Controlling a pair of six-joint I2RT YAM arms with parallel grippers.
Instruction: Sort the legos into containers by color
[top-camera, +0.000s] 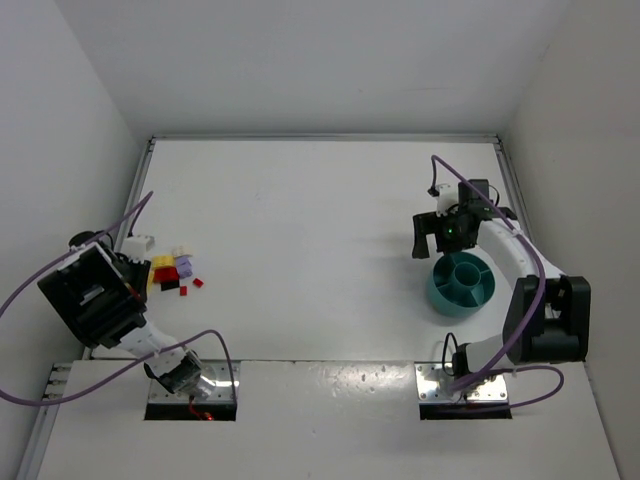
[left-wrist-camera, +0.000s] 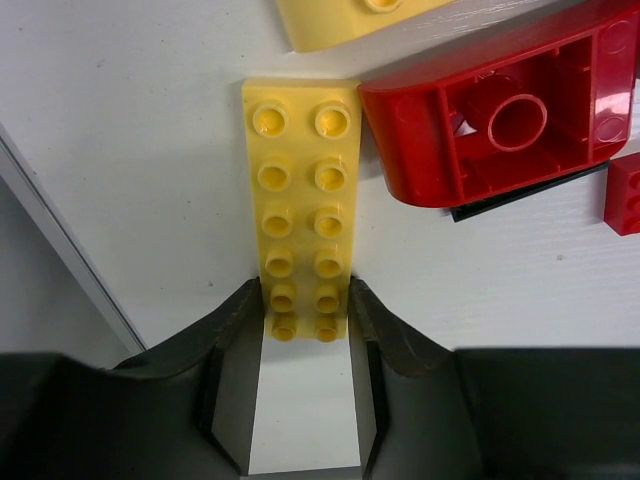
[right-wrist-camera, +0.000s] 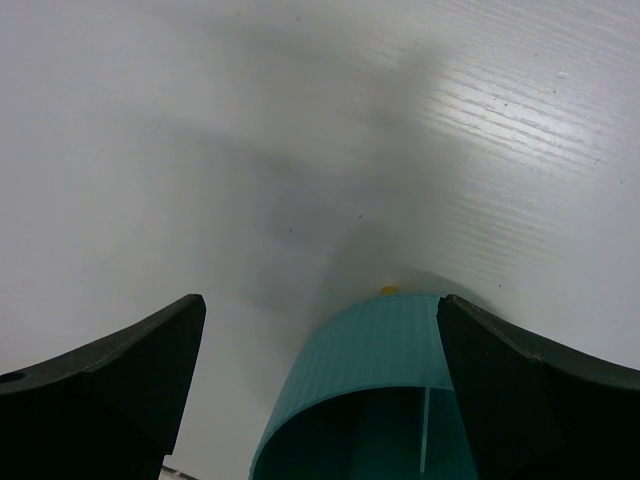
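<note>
The left hand (left-wrist-camera: 305, 310) is narrow. Its two dark fingers (left-wrist-camera: 235, 320) press on both sides of the near end of a long yellow lego (left-wrist-camera: 300, 200). That lego lies flat on the white desk (left-wrist-camera: 130, 120) with its bumps up, and runs from the fingers toward the top of the frame.

Touching its upper right side is a big red lego (left-wrist-camera: 500, 110), turned over so the hollow side shows. A thin black piece (left-wrist-camera: 525, 192) peeks out from under the red one. Another yellow lego (left-wrist-camera: 350, 20) lies just past them at the top edge. A small red lego (left-wrist-camera: 626, 195) sits at the right edge, close to the big red one.

In the top view this pile is at the left middle of the frame. A white lego (top-camera: 140, 243) lies at its upper right, just above a lavender lego (top-camera: 186, 264).

The right hand (right-wrist-camera: 320, 300) is wide open, with the rim of the teal bowl (right-wrist-camera: 350, 340) between its fingers, low in the frame. A tiny yellow spot (right-wrist-camera: 388, 290) shows just behind the rim. I cannot tell what it is.

In the top view the bowl is at the right middle, well apart from the pile. It has a round cup in the middle and walls around it. It is too small to tell if any lego lies inside.
</note>
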